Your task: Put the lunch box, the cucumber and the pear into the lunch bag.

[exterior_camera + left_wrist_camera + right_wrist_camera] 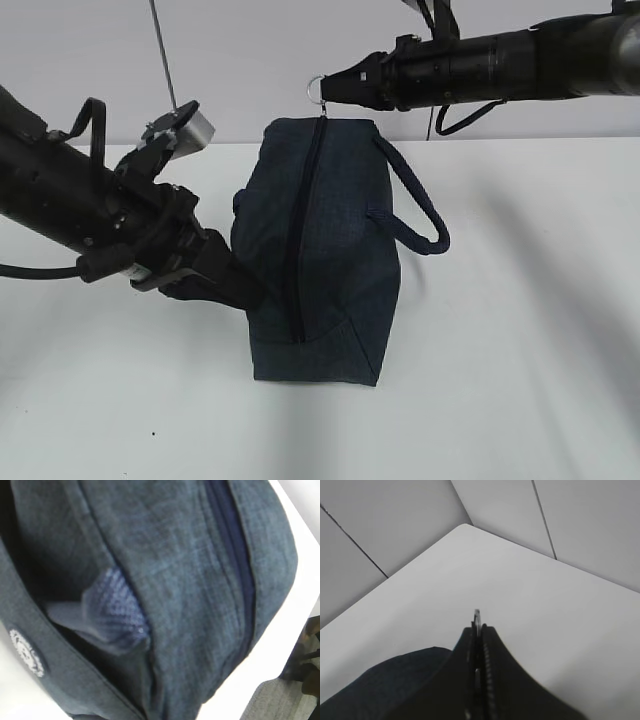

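Observation:
The dark navy lunch bag (340, 250) stands in the middle of the white table, with its zipper (305, 220) running along the top and looking closed. My right gripper (330, 90) is shut on the metal ring pull (316, 88) at the bag's far end. The ring (477, 614) shows between the closed fingers in the right wrist view. My left gripper (250, 293) presses into the bag's near left side and looks shut on its fabric. The left wrist view is filled with bag cloth (190, 580), and its jaws are hidden. The lunch box, cucumber and pear are out of view.
The bag's rolled loop handle (415, 210) sticks out to the right. A white round patch (26, 652) sits on the bag's side. A thin rod (163, 55) stands at the back left. The table's far corner (465, 526) meets the grey wall.

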Robot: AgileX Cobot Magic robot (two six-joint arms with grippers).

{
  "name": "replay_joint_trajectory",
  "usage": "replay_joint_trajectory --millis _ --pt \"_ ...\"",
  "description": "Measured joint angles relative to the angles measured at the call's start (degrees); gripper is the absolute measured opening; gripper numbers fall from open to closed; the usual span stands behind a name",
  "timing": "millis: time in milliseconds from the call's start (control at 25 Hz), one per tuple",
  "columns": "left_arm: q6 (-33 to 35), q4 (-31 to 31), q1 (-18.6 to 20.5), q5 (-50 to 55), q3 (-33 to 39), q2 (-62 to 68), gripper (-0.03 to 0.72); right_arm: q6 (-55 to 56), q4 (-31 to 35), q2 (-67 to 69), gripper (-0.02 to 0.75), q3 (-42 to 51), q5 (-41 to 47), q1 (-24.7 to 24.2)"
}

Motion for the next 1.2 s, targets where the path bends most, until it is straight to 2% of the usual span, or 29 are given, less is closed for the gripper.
replay_joint_trajectory --millis 440,520,760,880,1200 --pt "-0.2 0.1 0.0 0.7 0.0 0.0 0.006 3.0 -2.1 2.7 0.006 -1.1 0.1 -1.5" --pt "-0.7 0.0 0.0 1.3 0.0 0.0 0.068 3.2 -2.1 2.7 0.006 -1.2 0.7 -1.5" --pt "-3.5 -0.1 0.1 3.3 -2.6 -1.2 0.464 3.9 -2.1 2.7 0.006 -1.2 2.5 -1.7" --pt "-4.4 -0.1 0.8 3.9 -6.3 -1.9 0.520 4.5 -2.1 2.7 0.006 -1.2 3.2 -1.7" --pt "-5.1 0.0 1.7 -2.5 -16.3 -0.6 0.529 4.9 -2.2 2.7 0.006 -1.2 3.8 -1.7"
